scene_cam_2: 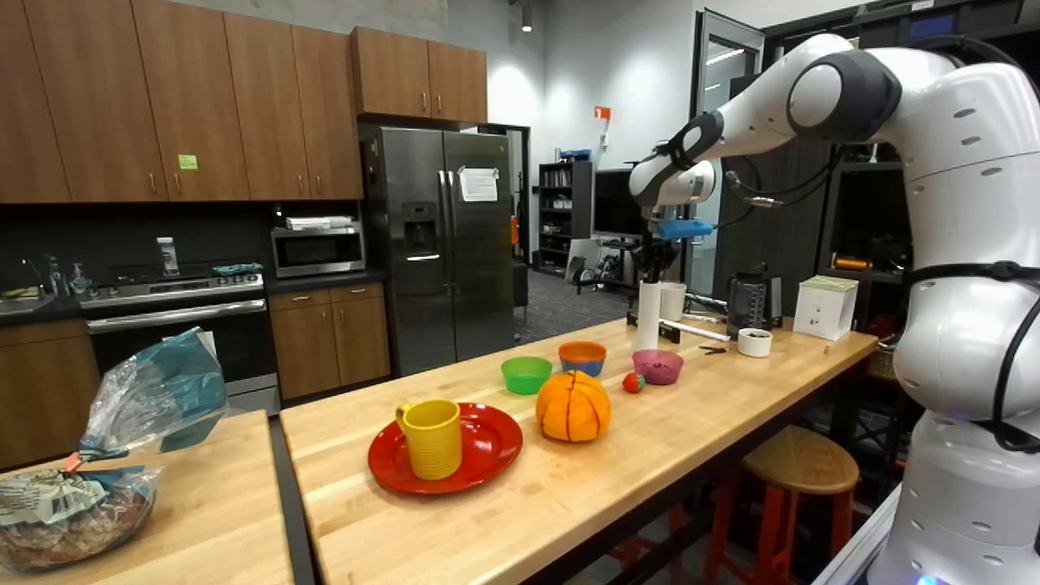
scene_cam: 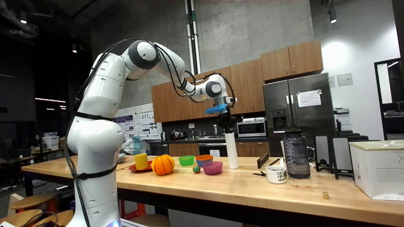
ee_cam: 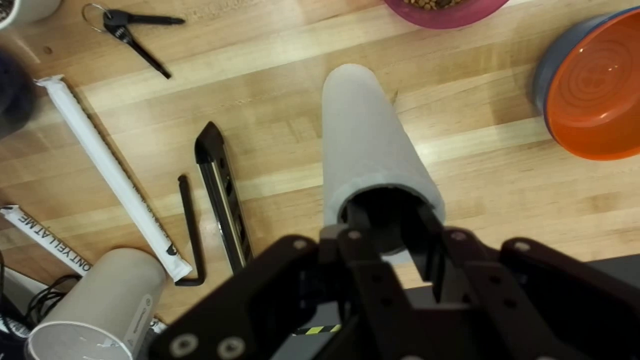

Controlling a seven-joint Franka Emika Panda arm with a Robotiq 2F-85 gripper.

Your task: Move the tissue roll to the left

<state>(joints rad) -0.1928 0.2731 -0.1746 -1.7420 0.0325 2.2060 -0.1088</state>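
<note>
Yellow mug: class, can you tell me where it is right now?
In both exterior views, the yellow mug stands on the red plate, just left of the orange pumpkin in the picture; the wrist view does not show it.

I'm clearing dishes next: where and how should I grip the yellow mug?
I'd pinch the upper wall of the yellow mug opposite its handle, from above: in an exterior view it stands upright, open-topped, and the red plate around its base may hamper side approaches.

The jaws, parted, reach into the roll (ee_cam: 367, 135); the orange bowl (ee_cam: 600, 75) sits apart from it on the worktop (ee_cam: 280, 110).
</note>
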